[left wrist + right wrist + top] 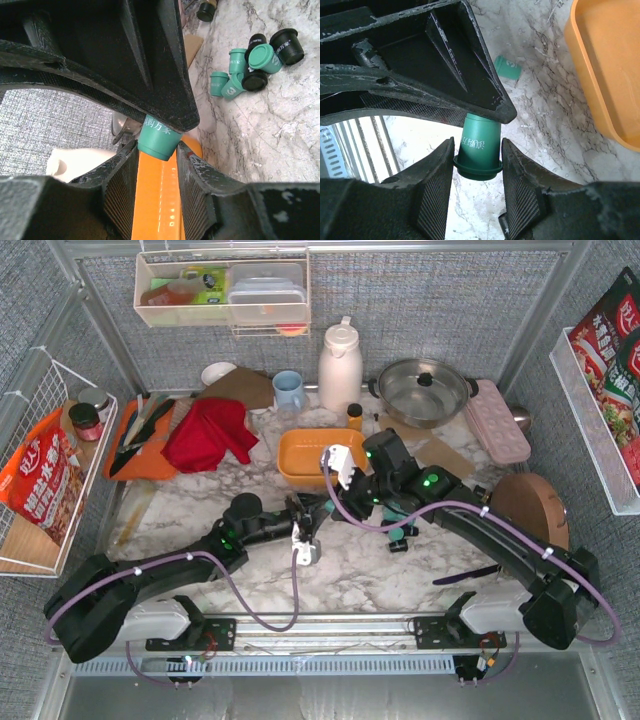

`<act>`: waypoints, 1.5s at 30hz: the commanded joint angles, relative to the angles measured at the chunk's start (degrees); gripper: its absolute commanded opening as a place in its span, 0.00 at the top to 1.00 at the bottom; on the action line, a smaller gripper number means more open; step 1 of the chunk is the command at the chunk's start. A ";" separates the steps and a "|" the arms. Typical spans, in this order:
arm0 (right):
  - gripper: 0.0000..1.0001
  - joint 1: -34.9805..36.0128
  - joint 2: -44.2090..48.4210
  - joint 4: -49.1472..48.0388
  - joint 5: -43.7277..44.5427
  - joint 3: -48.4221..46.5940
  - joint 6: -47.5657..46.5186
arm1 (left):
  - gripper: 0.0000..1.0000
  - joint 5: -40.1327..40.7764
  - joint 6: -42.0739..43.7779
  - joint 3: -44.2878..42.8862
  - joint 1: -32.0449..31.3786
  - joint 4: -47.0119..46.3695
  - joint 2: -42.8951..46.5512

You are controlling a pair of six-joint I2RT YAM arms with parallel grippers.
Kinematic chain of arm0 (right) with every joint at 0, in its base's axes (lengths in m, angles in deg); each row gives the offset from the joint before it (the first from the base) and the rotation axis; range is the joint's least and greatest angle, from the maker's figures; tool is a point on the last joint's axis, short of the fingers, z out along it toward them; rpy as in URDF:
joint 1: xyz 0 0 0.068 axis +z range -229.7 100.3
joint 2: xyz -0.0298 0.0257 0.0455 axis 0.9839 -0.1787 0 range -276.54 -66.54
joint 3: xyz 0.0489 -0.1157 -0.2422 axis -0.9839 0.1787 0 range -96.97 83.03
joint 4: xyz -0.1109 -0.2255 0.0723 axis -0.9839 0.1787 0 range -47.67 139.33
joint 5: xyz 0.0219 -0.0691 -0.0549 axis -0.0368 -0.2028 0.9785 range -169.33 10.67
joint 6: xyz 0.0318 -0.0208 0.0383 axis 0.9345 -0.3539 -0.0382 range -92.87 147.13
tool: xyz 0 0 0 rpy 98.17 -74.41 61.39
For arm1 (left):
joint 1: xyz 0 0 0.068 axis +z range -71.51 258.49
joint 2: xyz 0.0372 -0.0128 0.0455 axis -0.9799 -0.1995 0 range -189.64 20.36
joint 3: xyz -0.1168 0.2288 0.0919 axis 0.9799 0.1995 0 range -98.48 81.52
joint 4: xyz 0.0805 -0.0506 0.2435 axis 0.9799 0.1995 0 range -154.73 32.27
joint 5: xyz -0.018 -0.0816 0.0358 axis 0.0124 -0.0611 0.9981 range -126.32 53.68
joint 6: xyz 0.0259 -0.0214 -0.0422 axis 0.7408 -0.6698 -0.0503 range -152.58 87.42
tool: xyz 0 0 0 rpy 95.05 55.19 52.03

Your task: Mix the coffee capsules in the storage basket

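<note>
Left fingers (120, 195): narrow, closed on a teal capsule (159, 137), with contact only at the very tips.
- A tapered cup in a tip-only pinch can be squirted out or tilted if it is squeezed harder or swung fast.
- The orange wall of the storage basket (157, 210) is seen directly past the tips. Whether the capsule is over the rim or just outside it cannot be told from the left view.
- If the fingers are lowered from here, the wall could be clipped and the basket shoved.

Right fingers (432, 195): narrow, clamped on the same teal capsule (479, 145), flange down, off the marble desk (545, 130).
- The taper narrows upward, so any downward slip would loosen the grip further.
- In this view the basket sits off to the side, not under the capsule. A release here is judged to leave the capsule in the left fingers.

Further out:
- A stray teal capsule (507, 67) lies on the desk just beyond the right fingers.
- A loose capsule pile (252, 67), teal and black, sits on the desk apart from the basket. It could be scattered by a low sweep.
- No capsule is seen in the visible parts of the basket, so the task is judged early.
- In the top view both wrists are crowded at the basket's near edge, with a purple cable (340, 508) looped between them. Arm-to-arm contact or a cable snag is the main risk if both are moved in together.
</note>
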State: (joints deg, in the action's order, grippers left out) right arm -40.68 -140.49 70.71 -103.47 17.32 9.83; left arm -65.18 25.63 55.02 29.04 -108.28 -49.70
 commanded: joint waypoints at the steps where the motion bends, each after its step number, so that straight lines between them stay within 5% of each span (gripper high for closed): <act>1: 0.73 0.12 -0.53 0.69 -0.63 -0.98 -0.57 | 0.57 -1.66 1.87 -0.72 -0.29 0.02 0.04; 11: 0.74 0.07 -3.48 3.96 -1.46 -3.73 -1.07 | 0.49 0.28 4.65 -1.10 -0.92 5.97 1.43; 23: 0.73 0.17 -3.74 5.98 -2.36 -5.00 -1.38 | 0.65 1.36 5.73 -0.92 -1.15 5.93 1.32; 27: 0.64 0.19 -3.91 6.06 -2.28 -5.04 -1.42 | 0.72 1.13 5.00 -0.58 -1.24 4.24 1.05; 36: 0.25 0.20 -3.04 4.90 -0.70 -4.47 -0.72 | 0.80 1.18 3.93 -0.74 -1.35 4.09 0.19; 45: 0.16 0.10 4.26 -0.76 10.83 -1.69 1.92 | 0.84 9.28 -3.82 0.64 -0.29 -3.99 -2.30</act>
State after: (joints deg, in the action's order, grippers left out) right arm -40.61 -140.40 75.67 -99.98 13.54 9.37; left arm -60.97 27.23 55.28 27.77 -105.40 -50.29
